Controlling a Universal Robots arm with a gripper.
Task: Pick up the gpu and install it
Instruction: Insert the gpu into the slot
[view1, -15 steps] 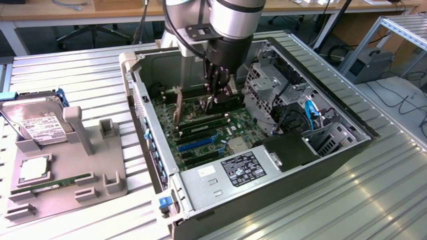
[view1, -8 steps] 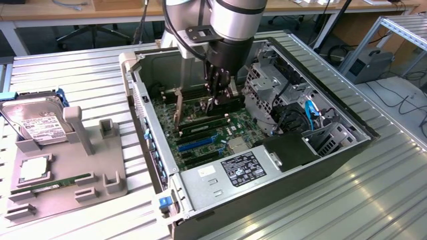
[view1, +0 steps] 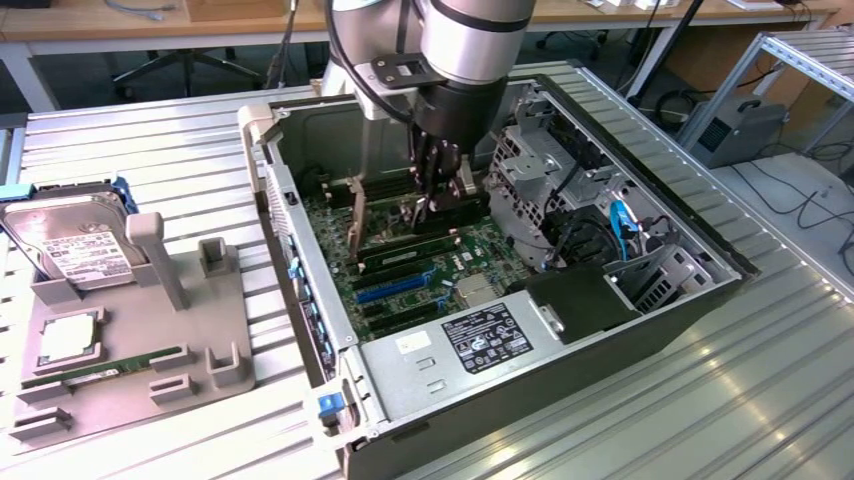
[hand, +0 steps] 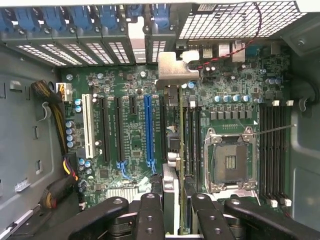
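Nearest in the exterior view, the power supply (view1: 474, 345) sits at the near end of the open case (view1: 667, 300), which lies on a ribbed metal table (view1: 747, 390). On the exterior view's left a grey tray (view1: 200, 340) holds a memory stick (view1: 114, 368), a chip (view1: 67, 340) and, farther back, a hard drive (view1: 74, 250). Inside the case the motherboard (hand: 125, 80) lies flat, with a blue slot (hand: 148, 127) and a CPU socket (hand: 230, 160). The gripper (hand: 176, 202) hangs inside the case, fingers (hand: 150, 215) clamped on the gpu (hand: 172, 167), which stands on edge between blue slot and socket, low over the board; whether it is seated I cannot tell. Its silver bracket (hand: 175, 67) lies at the slotted wall (hand: 115, 50). Desks (view1: 134, 20) stand beyond
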